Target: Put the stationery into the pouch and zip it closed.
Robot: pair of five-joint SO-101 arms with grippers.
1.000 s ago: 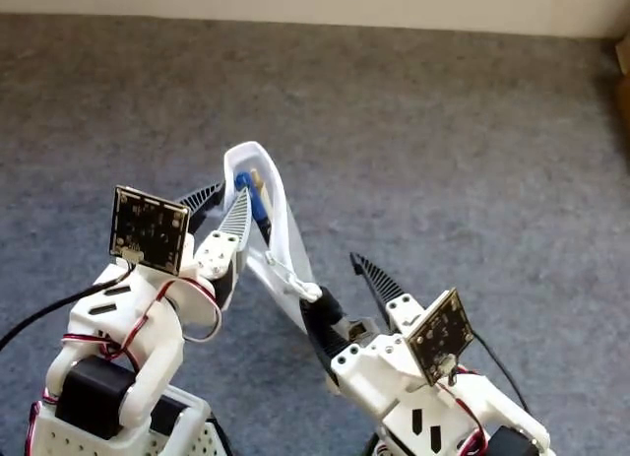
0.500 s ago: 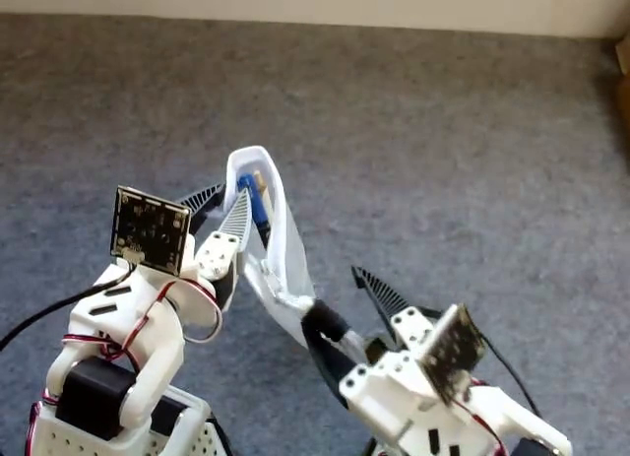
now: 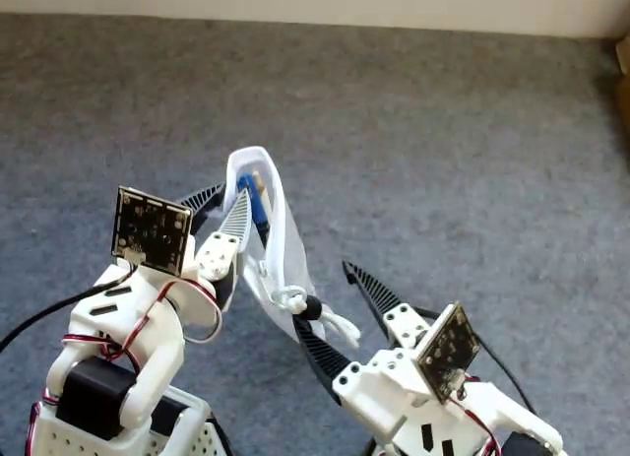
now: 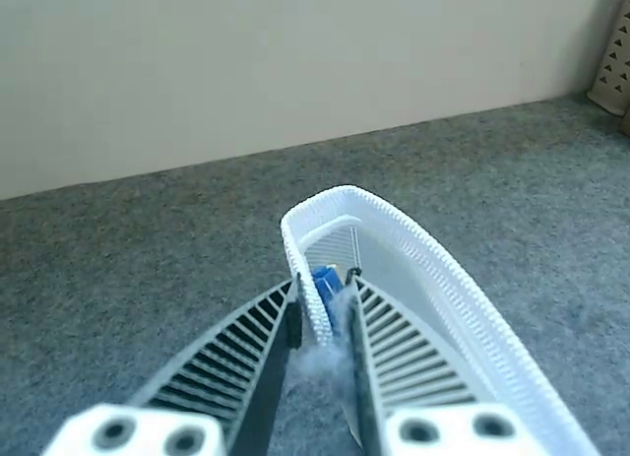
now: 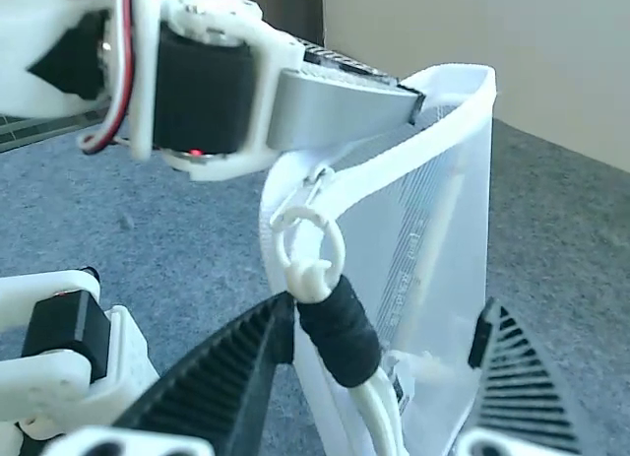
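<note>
A white mesh pouch (image 3: pixel 279 241) stands upright on the grey carpet with its mouth gaping. My left gripper (image 3: pixel 236 198) is shut on the pouch's near rim (image 4: pixel 317 313), pinching the fabric. A blue piece of stationery (image 4: pixel 326 277) sits inside the pouch (image 4: pixel 413 249), along with a pale stick (image 3: pixel 258 180). The zipper pull (image 3: pixel 311 308), a white ring with a black wrapped cord and white loops, hangs at the pouch's lower end. My right gripper (image 3: pixel 325 298) is open around the pull, whose black cord (image 5: pixel 340 330) rests against one finger (image 5: pixel 221 377). The other finger (image 5: pixel 512 367) stands well apart.
Grey carpet (image 3: pixel 443 141) surrounds the pouch, with a pale wall strip along the far edge. The left arm's base (image 3: pixel 108 377) and the right arm's body (image 3: pixel 423 397) crowd the near side. A tan object (image 3: pixel 623 72) sits at the far right edge.
My right arm has pulled back toward its base and turned. The zipper pull has stayed about where it was and now dangles between the open fingers. The left gripper has kept still.
</note>
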